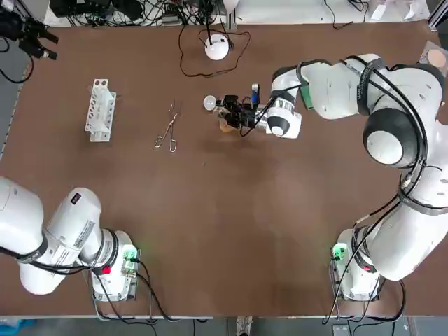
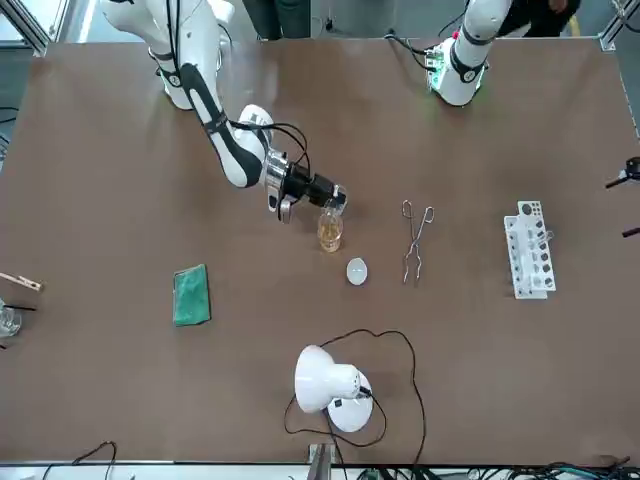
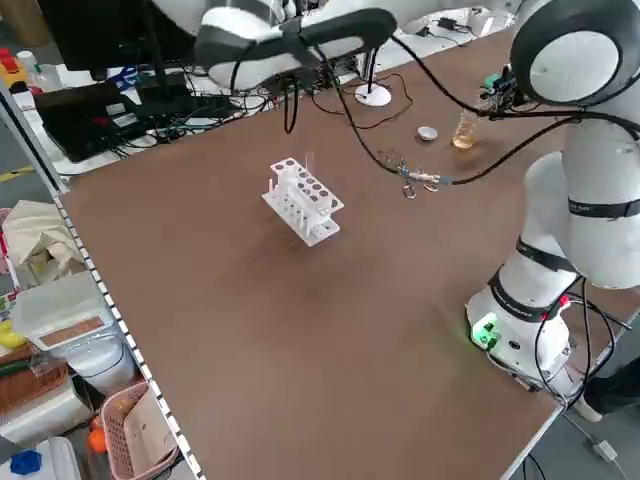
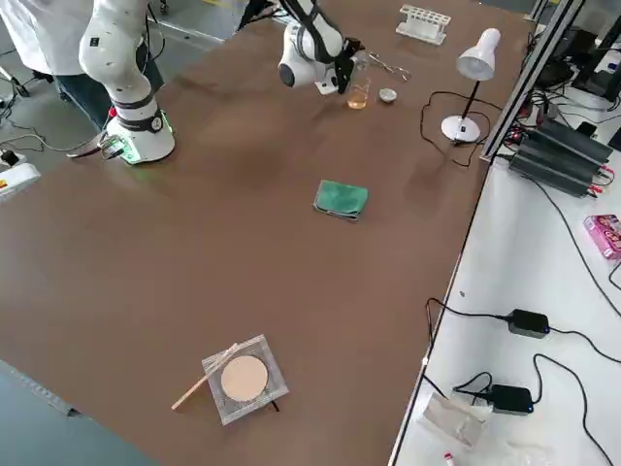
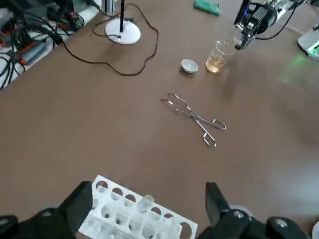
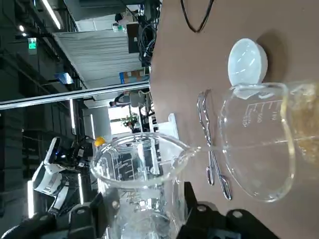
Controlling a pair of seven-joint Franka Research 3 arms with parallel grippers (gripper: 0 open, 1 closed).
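The jaws of the right gripper [image 6: 142,204] are pinched on a small glass beaker [image 6: 139,174], one finger on either side of its wall. It is held tipped over, above the middle of the table [image 1: 210,224] and a little toward the far side. Its lip meets the rim of a second beaker [image 6: 259,144], which stands upright on the table with amber liquid in it.

We judge the held beaker light, stiff and smooth. Its thin glass would slip under a loose grip and crack under a hard one or a knock. The straight wall below the flared rim is the place to hold it, and that is about where the fingers sit.

Just beside the standing beaker, on its far left, lies a white dish [image 2: 357,270]. Metal tongs [image 2: 415,240] lie further left and a test-tube rack [image 2: 528,250] well to the left. A desk lamp [image 2: 325,385] stands at the far edge and a green cloth [image 2: 190,295] lies to the right.

The left gripper [image 5: 148,199] hangs at the far left with its jaws spread and nothing between them, the rack nearest.

We cannot tell whether anything is in the tipped beaker or passing over its lip. The finger pads are hidden behind the glass, and the left gripper is cut off at the edge of the top view.
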